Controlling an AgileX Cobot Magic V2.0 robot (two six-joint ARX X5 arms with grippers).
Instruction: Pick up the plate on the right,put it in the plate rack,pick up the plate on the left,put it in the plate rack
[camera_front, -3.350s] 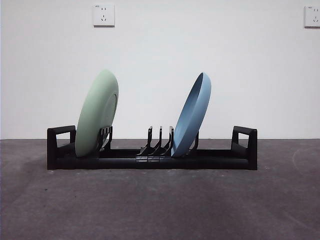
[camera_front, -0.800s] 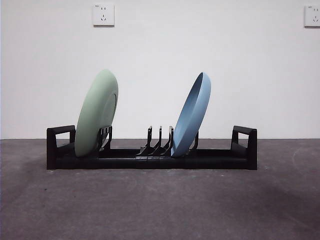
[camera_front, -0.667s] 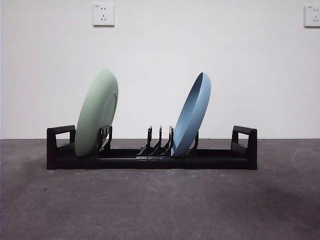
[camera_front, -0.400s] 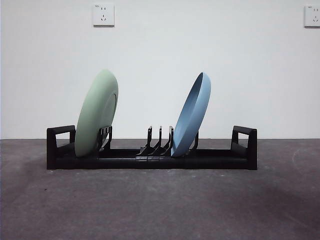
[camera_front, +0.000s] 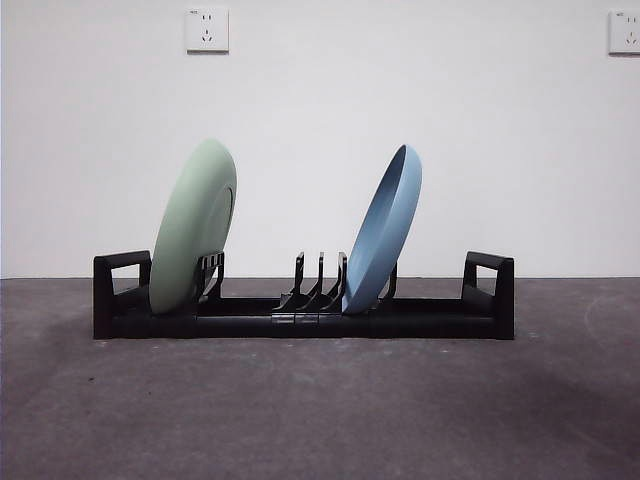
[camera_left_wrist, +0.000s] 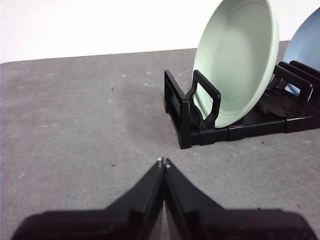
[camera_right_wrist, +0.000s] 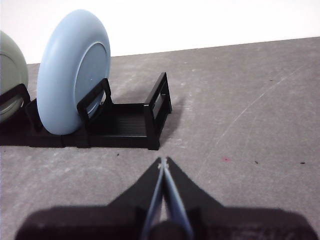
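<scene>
Both plates, green plate (camera_front: 193, 228) and blue plate (camera_front: 384, 230), are seen slotted upright in the plate rack (camera_front: 300, 318), while the closed, empty left hand (camera_left_wrist: 163, 162) and right hand (camera_right_wrist: 163, 161) are held back off either end.

The front camera sits low at bench height, facing the plate rack (camera_front: 300, 315) side-on against the wall; each wrist camera looks down over its own closed jaws from an opposite end of the rack (camera_left_wrist: 200, 120) (camera_right_wrist: 125, 122); all three share it.
</scene>
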